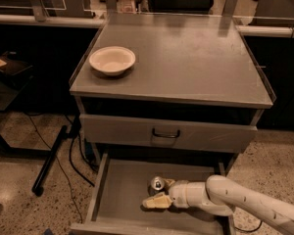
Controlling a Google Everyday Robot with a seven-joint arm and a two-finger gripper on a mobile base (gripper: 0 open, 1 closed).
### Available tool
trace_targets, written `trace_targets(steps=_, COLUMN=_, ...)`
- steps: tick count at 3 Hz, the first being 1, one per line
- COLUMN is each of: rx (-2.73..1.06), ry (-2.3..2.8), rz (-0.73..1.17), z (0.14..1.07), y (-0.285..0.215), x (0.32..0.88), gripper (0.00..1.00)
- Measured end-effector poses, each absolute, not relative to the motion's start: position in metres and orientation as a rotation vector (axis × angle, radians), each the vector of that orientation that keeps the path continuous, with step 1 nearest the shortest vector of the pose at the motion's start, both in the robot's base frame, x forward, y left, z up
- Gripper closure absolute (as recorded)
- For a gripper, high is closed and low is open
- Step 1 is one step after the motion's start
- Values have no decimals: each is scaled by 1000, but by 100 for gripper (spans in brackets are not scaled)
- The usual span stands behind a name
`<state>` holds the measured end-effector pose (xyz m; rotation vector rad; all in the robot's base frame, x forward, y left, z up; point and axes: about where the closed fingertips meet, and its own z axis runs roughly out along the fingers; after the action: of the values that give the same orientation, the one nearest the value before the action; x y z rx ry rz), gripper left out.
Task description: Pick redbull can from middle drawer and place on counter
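The grey desk [196,58] has the middle drawer [122,199] pulled out below it, and a white arm [245,202] reaches into that drawer from the right. A cream bowl [112,60] sits near the desk's left rim. The gripper [161,192] is spread open low in the drawer, and the can [158,183] stands upright on the drawer floor at its far side.

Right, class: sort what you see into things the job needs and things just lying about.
Job: redbull can; middle drawer, open; counter; gripper, inside the drawer beside the can.
Lying about: cream bowl on the counter; closed drawer front with black handle.
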<state>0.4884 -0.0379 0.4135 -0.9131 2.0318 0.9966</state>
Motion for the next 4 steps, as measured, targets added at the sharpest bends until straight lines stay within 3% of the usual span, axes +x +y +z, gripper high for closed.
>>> trace_targets(steps=3, rx=-913, ry=2032, rz=997, z=414, y=-38, x=488, gripper=97)
trace_targets(steps=4, rx=-900, ry=2031, rz=997, z=431, y=-40, x=479, gripper=100)
